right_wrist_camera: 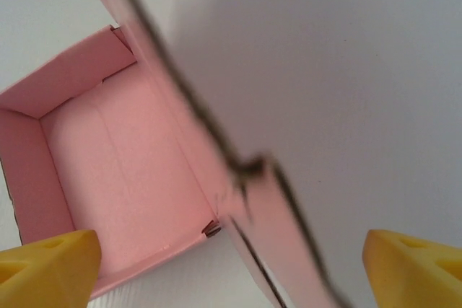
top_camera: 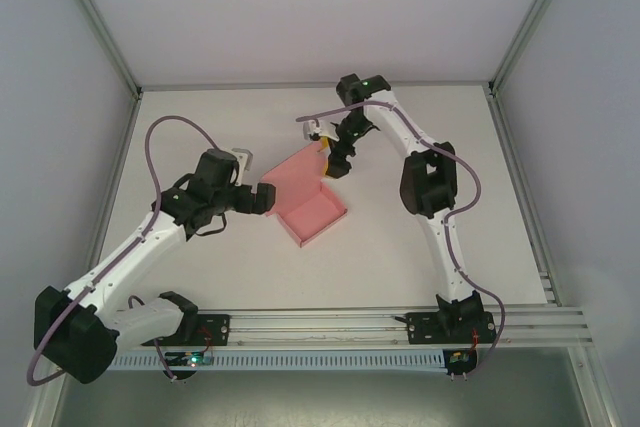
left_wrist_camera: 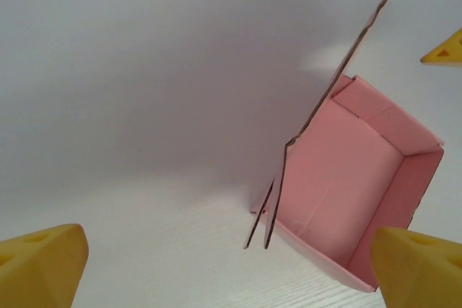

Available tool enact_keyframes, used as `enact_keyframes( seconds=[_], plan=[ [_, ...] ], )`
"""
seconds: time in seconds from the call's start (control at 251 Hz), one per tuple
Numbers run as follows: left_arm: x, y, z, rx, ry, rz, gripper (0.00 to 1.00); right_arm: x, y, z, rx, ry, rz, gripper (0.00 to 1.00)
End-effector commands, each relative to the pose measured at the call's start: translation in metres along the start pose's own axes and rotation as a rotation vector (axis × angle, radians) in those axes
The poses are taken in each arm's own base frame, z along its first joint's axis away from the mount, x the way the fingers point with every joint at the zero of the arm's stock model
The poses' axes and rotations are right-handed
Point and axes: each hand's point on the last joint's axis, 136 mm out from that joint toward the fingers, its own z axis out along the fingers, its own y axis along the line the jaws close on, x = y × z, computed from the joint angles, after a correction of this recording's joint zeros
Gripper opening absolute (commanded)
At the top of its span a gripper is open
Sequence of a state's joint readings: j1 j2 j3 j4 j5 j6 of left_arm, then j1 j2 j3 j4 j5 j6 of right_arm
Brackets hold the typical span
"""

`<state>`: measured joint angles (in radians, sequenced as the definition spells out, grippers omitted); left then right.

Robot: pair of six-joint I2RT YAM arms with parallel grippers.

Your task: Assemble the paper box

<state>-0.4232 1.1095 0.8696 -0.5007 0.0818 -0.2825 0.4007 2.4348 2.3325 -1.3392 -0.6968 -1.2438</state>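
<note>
The pink paper box (top_camera: 318, 215) lies at mid-table as an open tray, its lid (top_camera: 298, 173) raised at the far-left side. My left gripper (top_camera: 263, 197) hovers open just left of it. In the left wrist view the tray (left_wrist_camera: 346, 192) sits ahead and to the right, the lid (left_wrist_camera: 289, 106) stands edge-on with two thin flaps hanging at its near end, and the gripper (left_wrist_camera: 231, 272) holds nothing. My right gripper (top_camera: 337, 162) is at the lid's far-right end, also open. In the right wrist view the blurred lid flap (right_wrist_camera: 275, 236) runs between its widely spread fingertips (right_wrist_camera: 47, 265), beside the tray (right_wrist_camera: 108, 178).
The white table (top_camera: 220, 277) is enclosed by pale walls with metal posts on three sides. A rail (top_camera: 350, 325) carrying both arm bases runs along the near edge. A purple cable (top_camera: 175, 132) loops above the left arm.
</note>
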Motion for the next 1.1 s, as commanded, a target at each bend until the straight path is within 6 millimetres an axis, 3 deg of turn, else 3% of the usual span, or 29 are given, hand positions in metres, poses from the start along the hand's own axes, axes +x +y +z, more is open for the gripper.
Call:
enact_keyframes(
  seconds=[0.0, 0.188, 0.375, 0.499, 0.674, 0.846, 1.093],
  plan=[
    [-0.008, -0.004, 0.003, 0.032, -0.019, 0.029, 1.0, -0.005, -0.001, 0.004, 0.009, 0.006, 0.007, 0.88],
    [-0.002, -0.009, 0.014, 0.067, 0.013, 0.066, 1.0, 0.006, 0.002, 0.006, 0.0, 0.051, 0.025, 0.7],
    [-0.006, -0.025, 0.026, 0.155, 0.03, 0.136, 1.0, 0.008, 0.004, -0.003, 0.006, 0.049, 0.03, 0.63],
    [-0.009, -0.023, 0.034, 0.148, 0.039, 0.137, 1.0, 0.006, 0.007, -0.005, 0.004, 0.043, 0.029, 0.56],
    [-0.01, -0.021, 0.036, 0.134, 0.046, 0.14, 1.0, 0.007, 0.006, -0.004, 0.024, 0.048, 0.048, 0.3],
    [-0.011, -0.017, 0.033, 0.111, 0.034, 0.15, 1.0, 0.012, 0.007, -0.009, 0.055, 0.063, 0.07, 0.13],
    [-0.02, -0.009, 0.031, 0.077, 0.019, 0.154, 1.0, 0.016, 0.01, -0.022, 0.201, 0.048, 0.088, 0.05]
  ],
)
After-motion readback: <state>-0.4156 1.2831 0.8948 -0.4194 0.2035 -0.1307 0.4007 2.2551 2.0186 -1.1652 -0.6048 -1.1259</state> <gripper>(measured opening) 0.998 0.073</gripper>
